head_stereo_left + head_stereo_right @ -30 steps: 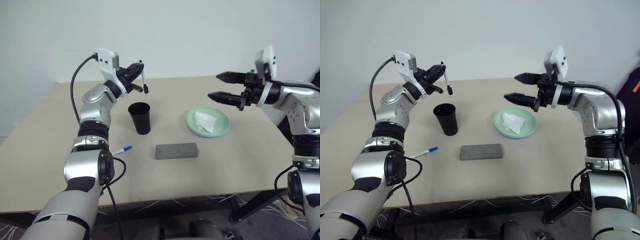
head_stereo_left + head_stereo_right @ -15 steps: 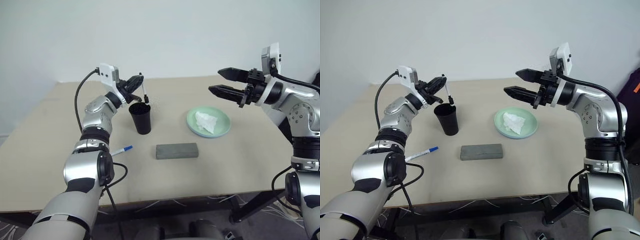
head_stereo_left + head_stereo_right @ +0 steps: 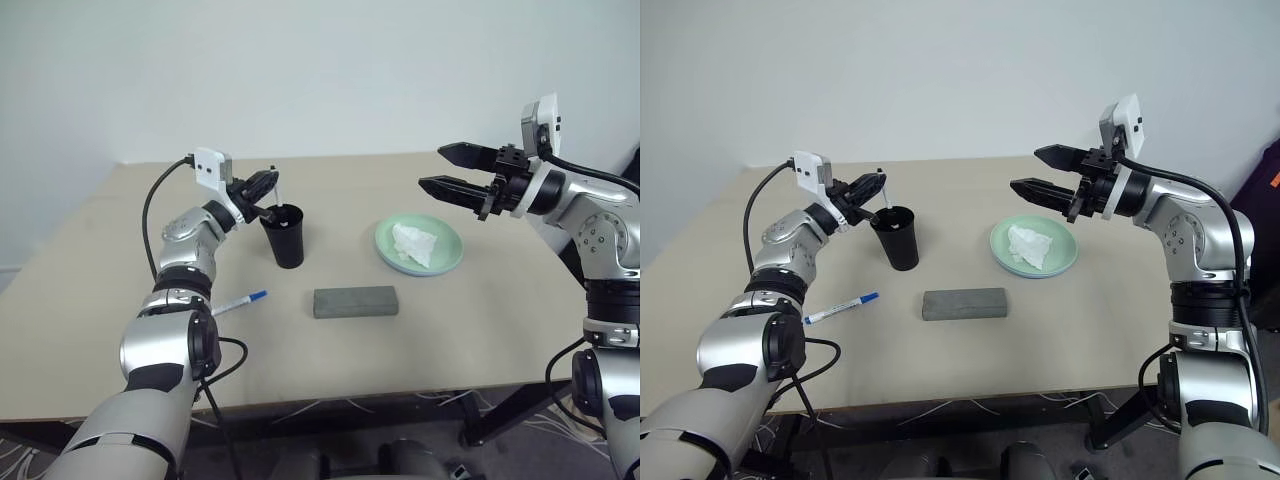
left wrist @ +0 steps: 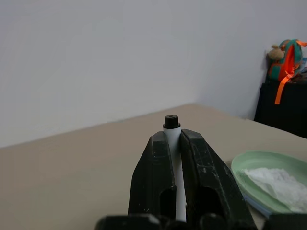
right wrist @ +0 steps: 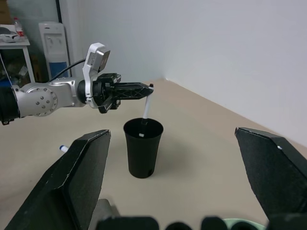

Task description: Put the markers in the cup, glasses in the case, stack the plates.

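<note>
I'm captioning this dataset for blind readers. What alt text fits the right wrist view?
The left gripper, shut on a white marker, holds it with its lower end inside the black cup on a tan table. The right gripper's two black fingers stand wide open in the foreground, and a blue-capped marker lies further back.

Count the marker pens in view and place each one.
2. The black-capped white marker is clamped in the left gripper, tip lowered into the black plastic cup. The blue-capped white marker lies on the table.
</note>
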Robot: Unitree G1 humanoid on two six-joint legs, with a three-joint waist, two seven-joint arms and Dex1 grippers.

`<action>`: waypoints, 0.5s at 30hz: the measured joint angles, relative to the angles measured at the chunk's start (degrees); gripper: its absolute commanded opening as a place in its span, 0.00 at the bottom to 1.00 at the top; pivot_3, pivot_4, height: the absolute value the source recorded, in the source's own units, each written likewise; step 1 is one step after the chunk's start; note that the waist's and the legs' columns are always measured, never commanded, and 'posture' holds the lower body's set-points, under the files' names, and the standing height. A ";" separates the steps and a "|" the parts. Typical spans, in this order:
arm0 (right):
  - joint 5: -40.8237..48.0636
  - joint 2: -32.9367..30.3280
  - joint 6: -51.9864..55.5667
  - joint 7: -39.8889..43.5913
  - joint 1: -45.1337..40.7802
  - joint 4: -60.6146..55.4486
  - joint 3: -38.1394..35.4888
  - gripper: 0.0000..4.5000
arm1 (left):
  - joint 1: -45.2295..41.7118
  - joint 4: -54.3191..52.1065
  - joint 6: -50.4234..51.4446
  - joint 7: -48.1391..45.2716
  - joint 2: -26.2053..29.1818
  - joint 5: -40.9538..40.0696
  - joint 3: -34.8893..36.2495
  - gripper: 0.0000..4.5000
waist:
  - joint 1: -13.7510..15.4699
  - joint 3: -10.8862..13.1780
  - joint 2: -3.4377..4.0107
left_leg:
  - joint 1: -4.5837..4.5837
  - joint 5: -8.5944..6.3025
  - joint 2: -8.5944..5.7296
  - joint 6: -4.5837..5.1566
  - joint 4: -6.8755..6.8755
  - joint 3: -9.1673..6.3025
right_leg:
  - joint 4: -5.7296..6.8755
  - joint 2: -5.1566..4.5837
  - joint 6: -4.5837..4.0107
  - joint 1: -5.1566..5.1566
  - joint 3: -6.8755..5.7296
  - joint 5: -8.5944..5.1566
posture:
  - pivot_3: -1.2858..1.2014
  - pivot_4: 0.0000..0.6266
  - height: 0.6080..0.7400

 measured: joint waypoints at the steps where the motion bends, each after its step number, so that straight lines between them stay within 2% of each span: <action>1: 0.00 -0.03 0.03 -0.13 0.01 0.00 0.00 1.00 | 0.12 0.01 -0.30 0.20 0.14 0.52 -0.12 0.01 | 0.00 0.00 0.00 | 0.00 0.00 0.00 0.00 0.00 0.00 | 0.00 0.00 0.00 0.00 0.00 0.00 | 0.52 0.00 0.93; 8: 0.00 -0.38 0.46 -0.71 0.61 -0.29 0.00 1.00 | 1.13 0.02 -1.25 0.35 0.09 1.21 -0.94 0.01 | 0.04 0.00 0.00 | 0.00 0.00 0.00 0.00 0.00 0.00 | 0.00 -0.01 0.00 0.00 0.00 0.00 | 0.52 0.00 0.93; 12: -0.04 -0.60 0.57 -1.00 2.00 -1.03 0.01 1.00 | 1.31 0.02 -1.38 0.27 -0.36 1.36 -1.23 0.26 | 0.06 -0.01 -0.02 | 0.00 0.00 0.00 0.00 0.01 -0.01 | 0.00 -0.01 0.00 0.02 -0.01 0.00 | 0.52 0.00 0.93; 15: -0.07 -0.98 0.93 -1.51 2.92 -1.14 0.05 1.00 | 1.31 0.02 -1.39 0.18 -0.69 1.35 -1.26 0.51 | 0.03 -0.01 -0.02 | 0.00 0.00 0.00 0.00 0.01 0.01 | -0.01 -0.02 0.00 0.01 0.00 0.00 | 0.52 0.00 0.93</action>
